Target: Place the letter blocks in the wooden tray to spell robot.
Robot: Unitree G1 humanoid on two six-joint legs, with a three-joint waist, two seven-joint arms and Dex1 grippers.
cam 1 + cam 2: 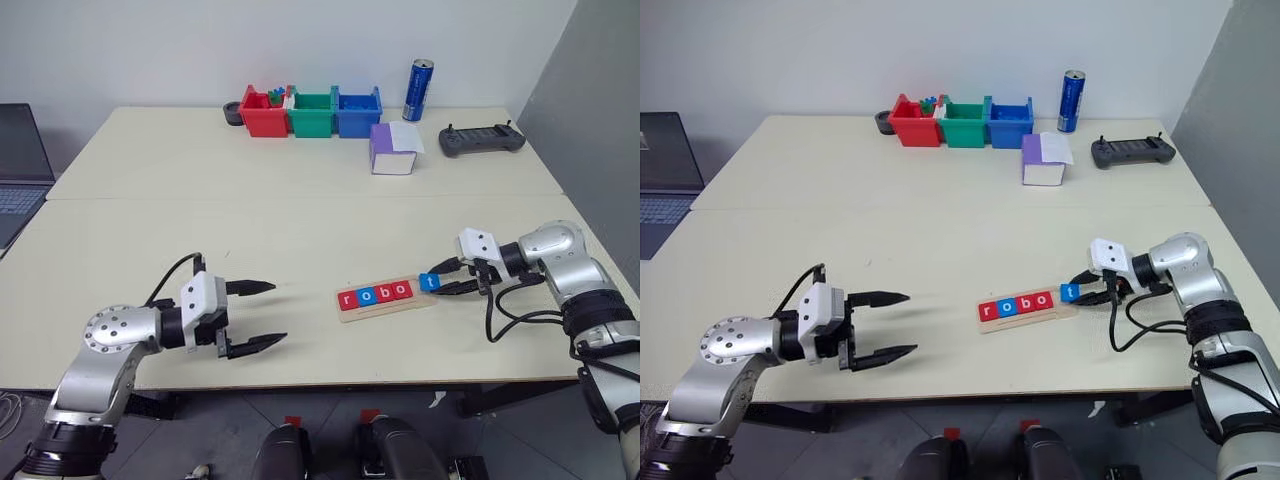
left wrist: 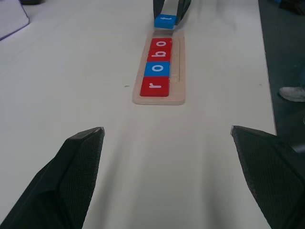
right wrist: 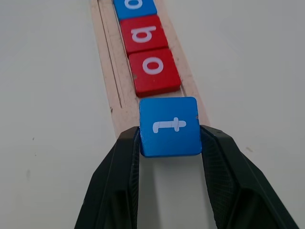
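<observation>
- Right end effector (image 3: pixel 169 143): pinches the blue "t" block (image 3: pixel 169 126) by its two opposite side edges, letter face up, just above the free end of the wooden tray (image 3: pixel 107 81).
- Left end effector (image 1: pixel 255 315): fingers spread wide and holding nothing, hovering over the desk (image 1: pixel 300 220) well apart from the tray.
- Wooden tray: a thin pale strip lying flat near the front of the desk; its groove already carries four letter blocks in a touching row, red "r" (image 2: pixel 154 87), blue "o" (image 2: pixel 157 68), red "b" (image 2: pixel 160 52) and red "o" (image 3: pixel 154 67). One slot stays vacant, beside the last "o".
- Handling, as a judgement: the tile looks small, rigid and light, with smooth faces that could slip or tilt; a grip on the side edges keeps the underside free to seat flat in the groove.
- Risk, as a judgement: the light tray may slide if the tile nudges it.
- Bins at the far edge: red bin (image 1: pixel 262 113) holds small coloured pieces; contents of the green bin (image 1: pixel 312 112) and blue bin (image 1: pixel 358 112) cannot be told.
</observation>
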